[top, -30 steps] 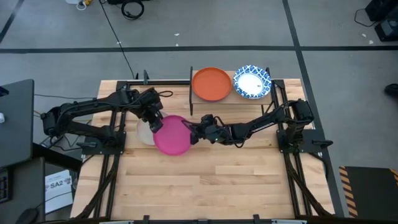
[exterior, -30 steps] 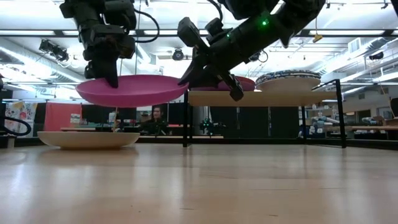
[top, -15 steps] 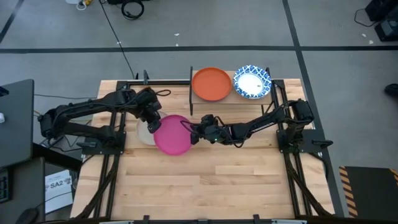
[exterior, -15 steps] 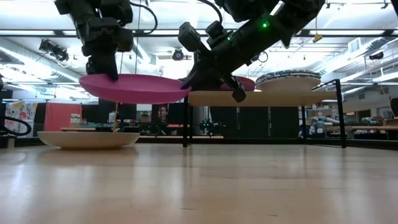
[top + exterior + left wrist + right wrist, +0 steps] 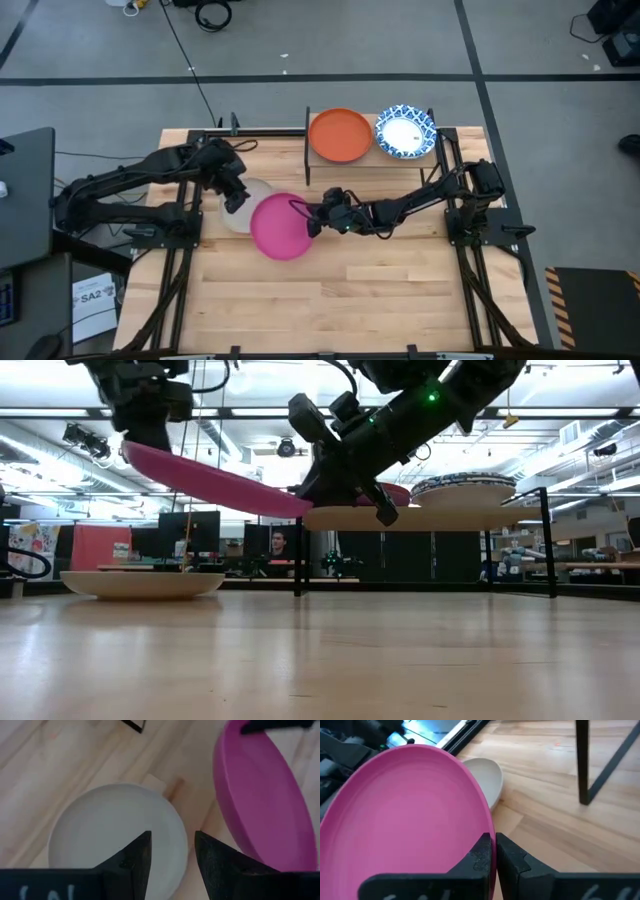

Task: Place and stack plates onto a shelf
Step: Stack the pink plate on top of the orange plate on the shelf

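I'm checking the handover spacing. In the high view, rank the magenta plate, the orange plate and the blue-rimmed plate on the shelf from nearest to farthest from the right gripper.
1. The magenta plate: pinched at its rim by the right gripper, mid-table.
2. The orange plate: on the shelf's left half, at the table's far side.
3. The blue-rimmed plate: on the shelf's right half, farthest.

Hidden and cut-off parts around the plate handover

The magenta plate [image 5: 279, 227] is covering part of the cream plate [image 5: 240, 205] from above, and its rim is running past the edge in the right wrist view. The left gripper [image 5: 172, 857] is showing its fingers and body, its arm being partly cut off in the low view. In the low view, the right gripper [image 5: 340, 470] is blocking the orange plate [image 5: 395, 493], and the background person [image 5: 280, 546] is staying too small to make out.
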Controlling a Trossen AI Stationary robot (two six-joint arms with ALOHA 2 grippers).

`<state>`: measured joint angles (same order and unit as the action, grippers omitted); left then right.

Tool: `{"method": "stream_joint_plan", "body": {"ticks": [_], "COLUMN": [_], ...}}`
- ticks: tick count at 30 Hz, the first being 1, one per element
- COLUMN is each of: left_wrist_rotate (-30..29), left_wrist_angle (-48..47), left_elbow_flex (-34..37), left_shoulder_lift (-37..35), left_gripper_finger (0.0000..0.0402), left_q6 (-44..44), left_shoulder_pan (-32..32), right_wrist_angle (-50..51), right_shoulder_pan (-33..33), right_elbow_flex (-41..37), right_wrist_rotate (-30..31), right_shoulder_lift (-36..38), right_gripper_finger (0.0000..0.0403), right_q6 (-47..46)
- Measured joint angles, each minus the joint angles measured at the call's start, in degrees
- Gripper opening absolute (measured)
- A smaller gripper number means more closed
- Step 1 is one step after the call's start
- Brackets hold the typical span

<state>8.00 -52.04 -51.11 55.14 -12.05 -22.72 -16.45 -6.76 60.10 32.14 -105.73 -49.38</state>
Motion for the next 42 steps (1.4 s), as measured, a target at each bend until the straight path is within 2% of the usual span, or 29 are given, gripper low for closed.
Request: {"method": "stream_joint_plan", "body": {"ticks": [5, 11, 14, 25, 32, 42], "left_wrist_rotate": [-1.15, -6.17, -6.88, -6.81, -6.79, -6.79], "left_wrist_angle": [-4.86, -10.94, -13.02, -11.62, -11.62, -11.62], "left_elbow_flex": [0.0, 0.0, 0.0, 0.0, 0.0, 0.0], "left_shoulder_lift": [-3.07, -5.44, -5.68, -5.71, -5.71, -5.69], "left_gripper_finger": [0.0155, 0.0155, 0.0155, 0.0155, 0.0155, 0.0155], "left_q6": [-0.04, 0.22, 1.14, 0.81, 0.81, 0.83], "left_shoulder_pan": [0.01, 0.06, 0.02, 0.06, 0.06, 0.06], "right_wrist_angle": [-0.32, -3.38, -5.39, -5.59, -2.97, 10.7], "right_shoulder_pan": [0.17, 0.11, 0.17, 1.82, 7.9, 21.6], "right_elbow_flex": [0.0, 0.0, 0.0, 0.02, 0.02, 0.02], "right_wrist_rotate": [-0.12, -1.48, -2.18, -2.32, -2.32, -2.24], "right_shoulder_lift": [-0.01, 0.21, 0.97, 9.48, 17.86, 28.58], "right_gripper_finger": [0.0019, 0.0019, 0.0018, 0.0018, 0.0018, 0.0018], "right_q6": [0.03, 0.31, 1.48, 11.5, 19.26, 22.64]}}
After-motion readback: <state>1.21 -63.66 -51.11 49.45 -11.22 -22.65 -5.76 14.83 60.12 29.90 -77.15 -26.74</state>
